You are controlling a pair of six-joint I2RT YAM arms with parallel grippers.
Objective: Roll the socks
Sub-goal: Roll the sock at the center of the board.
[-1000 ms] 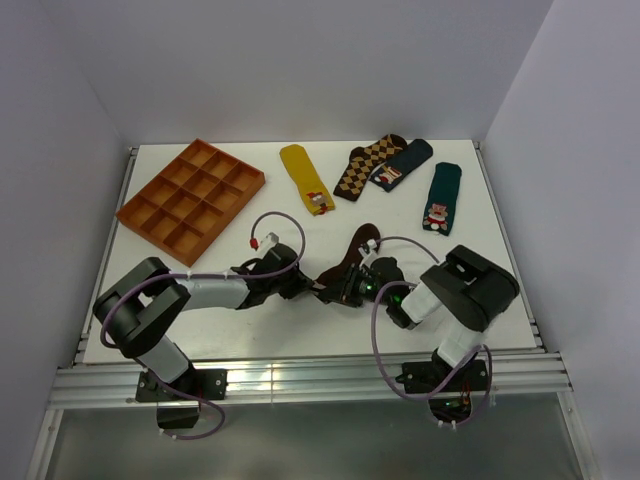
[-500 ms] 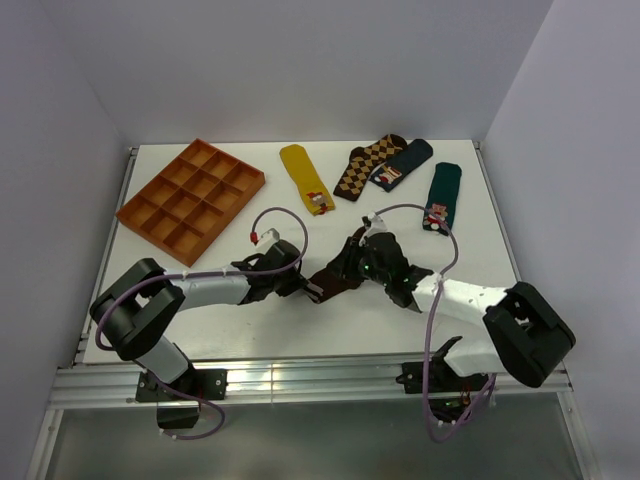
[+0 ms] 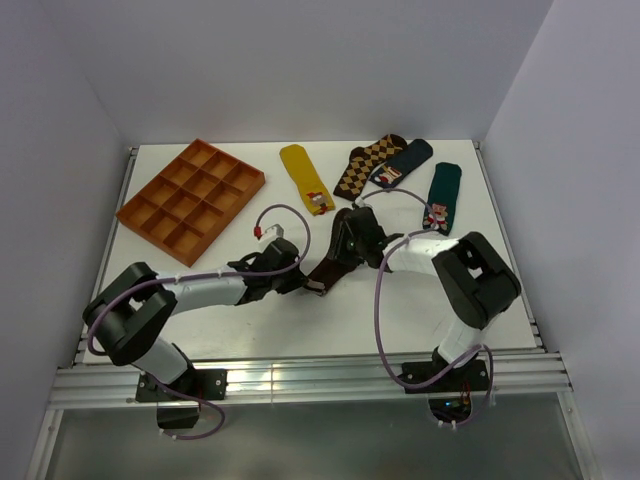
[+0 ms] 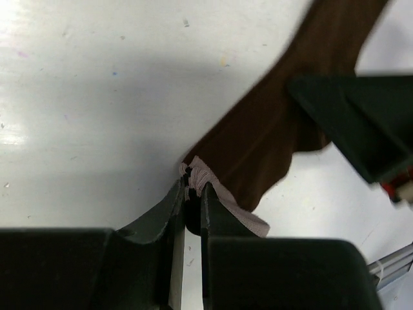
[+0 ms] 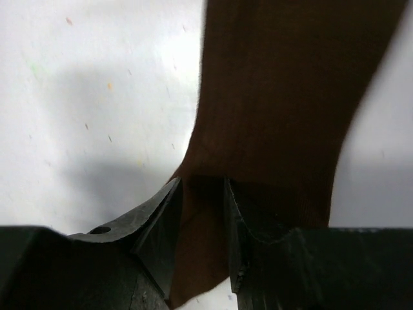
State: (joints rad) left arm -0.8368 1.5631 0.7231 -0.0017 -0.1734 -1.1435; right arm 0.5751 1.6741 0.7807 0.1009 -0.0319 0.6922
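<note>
Sock (image 3: 333,263), dark brown, striped cuff: right of orange tray (image 3: 152,237), unrolled, stretched full length. Left gripper (image 3: 300,283) pinched shut on cuff; right gripper (image 3: 346,238) opening, sock between its fingers. Rolling not begun; whole roll outstanding.

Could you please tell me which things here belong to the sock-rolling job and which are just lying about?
Belongs to the job: brown sock; left gripper, pinching its striped cuff; right gripper, the sock between its fingers.
Just lying about: orange tray; yellow sock; diamond-patterned sock; navy sock; green sock.
</note>
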